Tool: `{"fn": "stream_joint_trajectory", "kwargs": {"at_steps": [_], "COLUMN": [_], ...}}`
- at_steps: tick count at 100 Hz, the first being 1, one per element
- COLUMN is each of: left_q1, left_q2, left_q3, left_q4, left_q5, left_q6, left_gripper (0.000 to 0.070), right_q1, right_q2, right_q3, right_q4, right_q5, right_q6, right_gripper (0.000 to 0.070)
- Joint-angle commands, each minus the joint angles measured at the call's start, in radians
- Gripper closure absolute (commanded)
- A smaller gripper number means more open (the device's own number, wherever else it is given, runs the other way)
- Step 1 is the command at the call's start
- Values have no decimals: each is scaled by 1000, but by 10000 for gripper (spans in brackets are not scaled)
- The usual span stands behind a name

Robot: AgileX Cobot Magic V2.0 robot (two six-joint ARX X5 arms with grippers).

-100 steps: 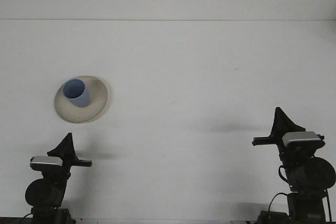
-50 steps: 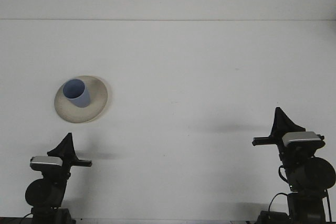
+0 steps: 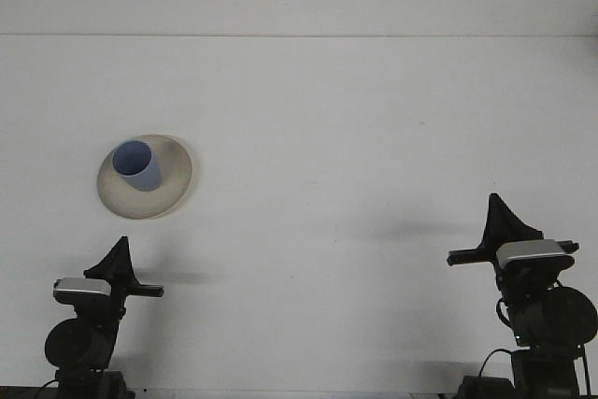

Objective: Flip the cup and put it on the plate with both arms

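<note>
Since the earlier frame the right gripper [image 3: 495, 207] has dropped slightly lower in view; the left gripper [image 3: 120, 250] and the objects are unchanged. Right gripper: fingers read as one dark pointed wedge, closed together, holding nothing and touching nothing. Left gripper: same form, fingers together in a single point, empty, clear of the plate [image 3: 173, 184] just ahead of it. Both grippers sit at the near edge of the white table [image 3: 374, 137], well apart from one another. Cup [image 3: 137, 165]: light blue, plain, upright with mouth open upward, interior visible. It stands on the plate, toward the plate's far-left part. Plate: round, cream-coloured, shallow, lying flat on the left half of the table. It carries the cup only.
</note>
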Motion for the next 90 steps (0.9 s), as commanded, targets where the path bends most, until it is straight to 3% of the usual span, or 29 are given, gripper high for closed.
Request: {"fn": "stream_joint_trajectory", "kwargs": {"at_steps": [1,8,22,47,90], "left_q1": [2,2,2,2,2], "left_q2": [-1,-1,-1,-1,-1], "left_q3": [-20,-20,-20,-20,-20], "left_q4": [10,10,10,10,10], "left_q5": [-6,-6,-6,-6,-6], "left_q6": [-2,-2,-2,-2,-2], "left_gripper": [685,684,685,685,685], "right_q1": [31,55,58,50,46], "right_q2": [-27,-79,-223,-418,-417], "right_q3": [-40,-105,-269,-462,-486], "right_q4": [10,12,10,15,23], "right_q5": [-1,1,13,109,110], "right_q6": [-166,-221,-229,-247,-258], "right_gripper": [700,700,700,700,700]}}
